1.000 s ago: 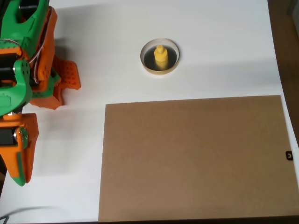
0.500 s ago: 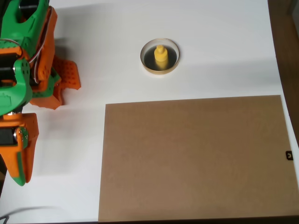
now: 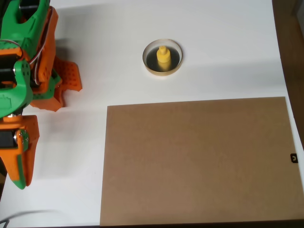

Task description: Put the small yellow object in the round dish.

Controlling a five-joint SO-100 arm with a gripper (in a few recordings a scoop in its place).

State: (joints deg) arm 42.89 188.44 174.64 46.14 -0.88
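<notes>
Overhead view: we see the small yellow object (image 3: 163, 59) standing upright inside the round dish (image 3: 162, 71), knob up, on the dark glossy floor. Placement looks done to us. The claw (image 3: 25, 182) sits at the left of the white bench (image 3: 218, 47), well apart from the dish; we can't tell whether it is open or closed, and it grips nothing. A brown board (image 3: 197, 159) lies below. Best practice now, we judge: keep the arm clear, don't nudge the dish.
</notes>
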